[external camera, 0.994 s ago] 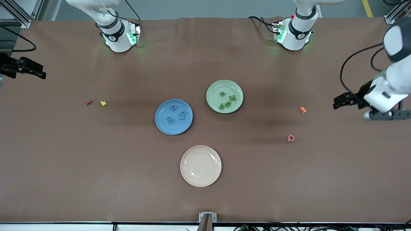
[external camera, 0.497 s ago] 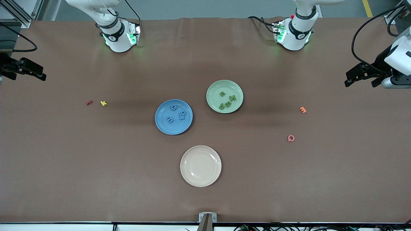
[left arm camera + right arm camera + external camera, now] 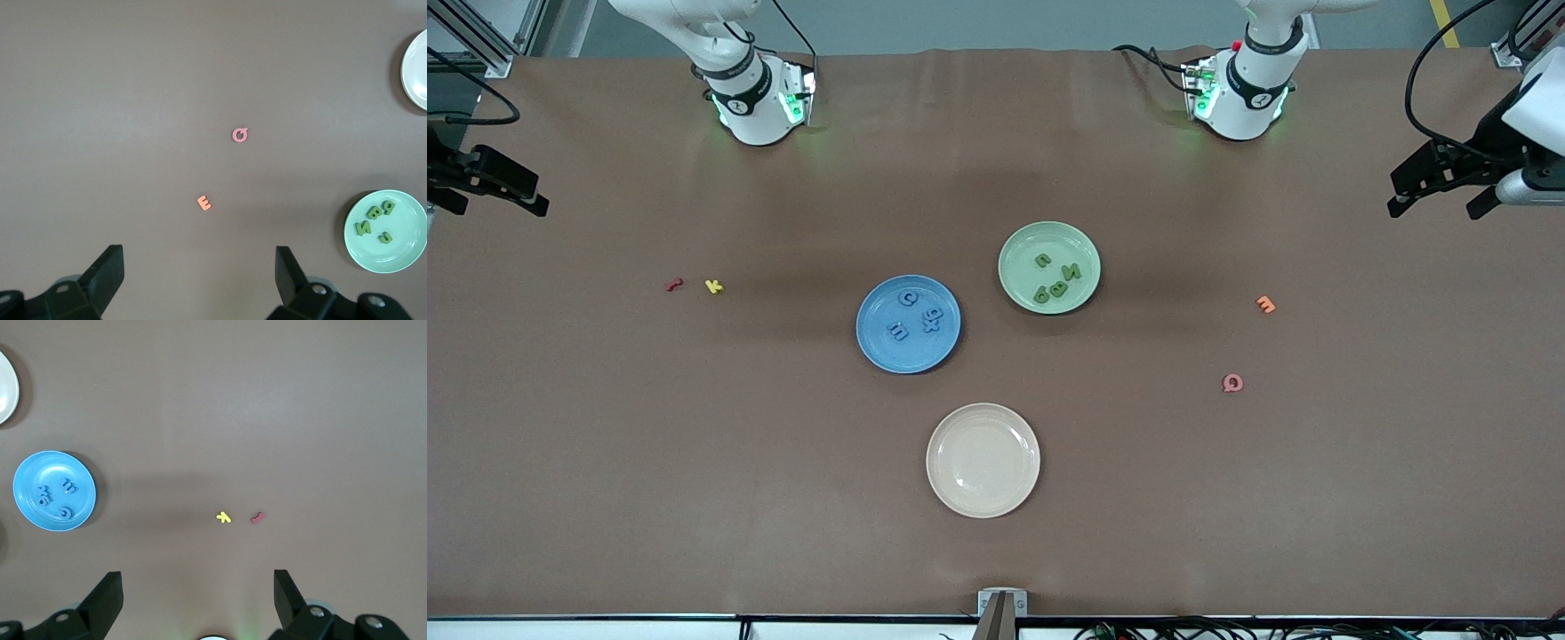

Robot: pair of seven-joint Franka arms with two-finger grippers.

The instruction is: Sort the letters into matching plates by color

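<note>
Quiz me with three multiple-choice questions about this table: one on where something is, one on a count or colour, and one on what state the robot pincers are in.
1. Where are the green letters?
A. In the green plate
B. In the cream plate
C. Loose on the table

2. How many letters lie on the table outside any plate?
A. Two
B. Four
C. Six

3. What state are the left pincer and the right pincer in?
A. Both shut on letters
B. One holds a plate
C. Both open and empty

Answers:
1 A, the green letters sit together inside the green plate.
2 B, the red letter, yellow letter, orange letter and pink letter lie on the bare table.
3 C, each wrist view shows spread fingers with nothing between them.
</note>
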